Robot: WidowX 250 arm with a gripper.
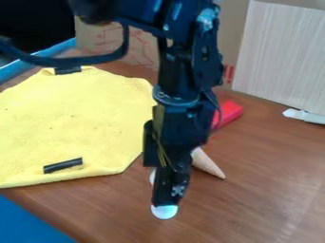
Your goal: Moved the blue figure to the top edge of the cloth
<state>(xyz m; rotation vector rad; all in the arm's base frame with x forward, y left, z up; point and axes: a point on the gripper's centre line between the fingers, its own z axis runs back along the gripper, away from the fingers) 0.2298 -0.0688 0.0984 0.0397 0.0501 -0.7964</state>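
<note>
- The black end effector [164, 201] is hanging over the brown surface [254, 190], to the right of the yellow cloth [76, 118]; I cannot tell whether it is standing wide or narrow, or holding anything
- The blue figure is escaping me: I cannot tell where it is lying relative to the cloth
- A beige cone [207, 163] and a red block [228, 113] are sitting to the right of the cloth, partly behind the arm [184, 71]; a short black piece [63, 165] is lying on the cloth near its lower edge, and a dark piece [68, 70] is resting at its top edge
- If the end effector is swinging sideways from here, it could be knocking the cone over, the two looking so near each other
- A low pass over the cloth could be dragging it into folds, shifting the very edge the task is aiming for
- The arm is blocking part of the surface right of the cloth, so a grasp being judged through it could be missing or tipping the figure
</note>
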